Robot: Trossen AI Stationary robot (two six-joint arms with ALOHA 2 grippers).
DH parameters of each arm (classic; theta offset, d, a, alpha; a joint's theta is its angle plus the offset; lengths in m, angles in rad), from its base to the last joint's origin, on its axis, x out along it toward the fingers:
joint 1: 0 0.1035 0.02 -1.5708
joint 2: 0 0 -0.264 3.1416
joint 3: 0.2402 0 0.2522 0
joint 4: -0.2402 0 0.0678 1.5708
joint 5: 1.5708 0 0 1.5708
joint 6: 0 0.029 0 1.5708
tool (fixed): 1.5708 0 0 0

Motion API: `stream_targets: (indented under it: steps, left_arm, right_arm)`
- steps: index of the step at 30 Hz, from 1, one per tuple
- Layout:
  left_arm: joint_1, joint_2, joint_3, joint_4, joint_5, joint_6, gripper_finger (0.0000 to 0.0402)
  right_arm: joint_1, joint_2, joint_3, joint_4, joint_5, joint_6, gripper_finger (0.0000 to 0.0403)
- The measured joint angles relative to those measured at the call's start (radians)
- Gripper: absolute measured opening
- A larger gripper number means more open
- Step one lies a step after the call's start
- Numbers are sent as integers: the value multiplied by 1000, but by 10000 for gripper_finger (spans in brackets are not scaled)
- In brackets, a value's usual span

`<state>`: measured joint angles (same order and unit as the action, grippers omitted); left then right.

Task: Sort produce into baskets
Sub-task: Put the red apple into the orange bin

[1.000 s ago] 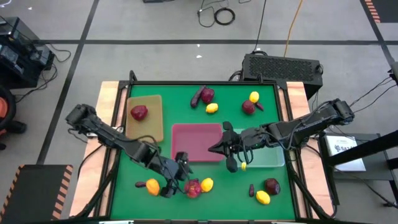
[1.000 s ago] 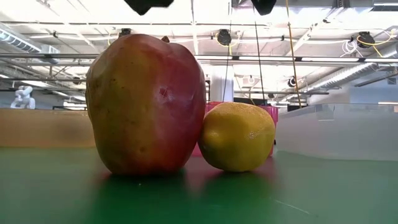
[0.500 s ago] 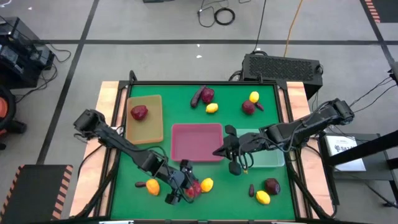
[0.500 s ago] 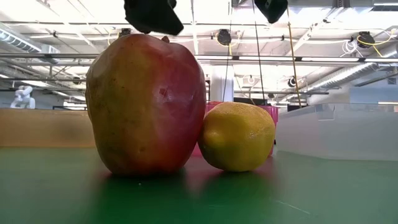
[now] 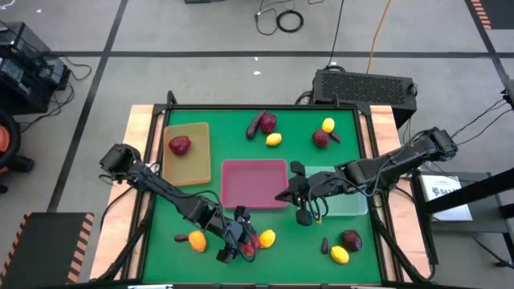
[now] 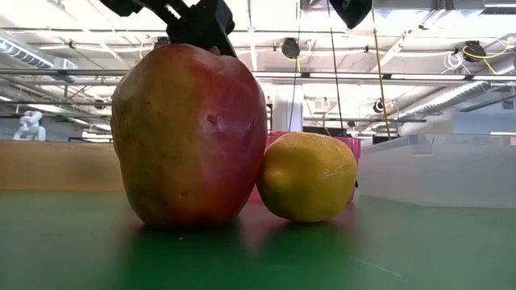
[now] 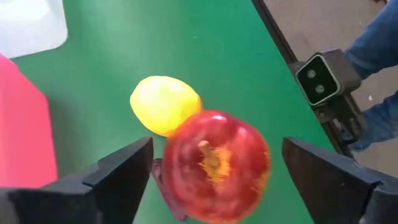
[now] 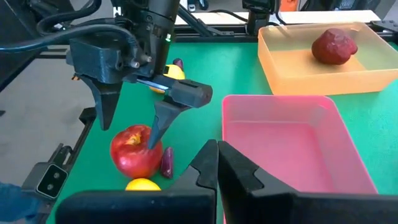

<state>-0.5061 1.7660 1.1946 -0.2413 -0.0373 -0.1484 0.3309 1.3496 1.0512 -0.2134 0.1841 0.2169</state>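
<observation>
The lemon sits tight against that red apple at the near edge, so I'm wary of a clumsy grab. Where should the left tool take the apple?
Across the apple's widest middle, from straight above, stem up. The lemon touches one flank, so put the left tool's open fingers on the two free sides.

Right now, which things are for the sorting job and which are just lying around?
For the job: red apple, lemon, tan tray, pink tray, clear tray, left tool open above the apple, right tool by the clear tray.
Lying about: black box, floor cables.
</observation>
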Motion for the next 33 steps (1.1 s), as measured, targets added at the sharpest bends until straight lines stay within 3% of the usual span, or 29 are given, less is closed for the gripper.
stream_targets:
  steps: [11, 33]
  left_arm:
    - [13, 0, 0, -1, 3, 25, 253]
    - [16, 0, -3, -2, 15, 26, 160]
  right_arm:
    - [-5, 0, 0, -1, 0, -23, 0]
    - [-24, 0, 0, -2, 1, -46, 0]
